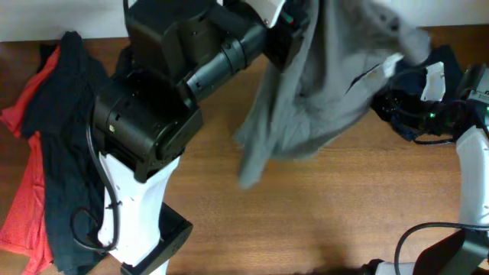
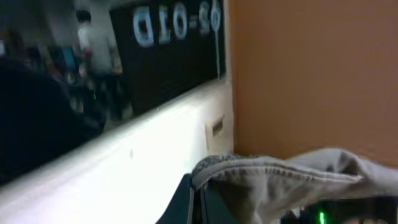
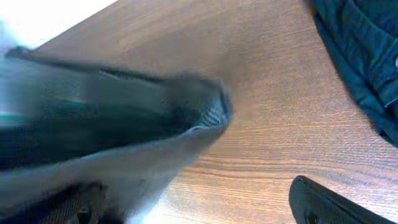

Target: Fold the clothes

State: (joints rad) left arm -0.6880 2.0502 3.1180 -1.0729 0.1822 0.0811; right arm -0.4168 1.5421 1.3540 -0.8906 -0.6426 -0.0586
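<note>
Overhead: shorts [image 1: 321, 84] hang above worktop [image 1: 321, 221], upper centre, long axis slanting down to lower left. Left claw [image 2: 198, 202] clamps a seamed edge at top. Right claw [image 1: 399, 98] sits at their right side; open, not gripping. Loose lower end lies left of it, well apart.

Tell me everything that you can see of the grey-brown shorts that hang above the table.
The shorts are large, grey-brown, of soft cotton-like cloth with a stitched hem. Unfolded and crumpled, they hang in loose folds above the wooden table. The left gripper pinches a rolled edge at the top. Another edge reaches the right gripper; it is open and does not grip.
</note>
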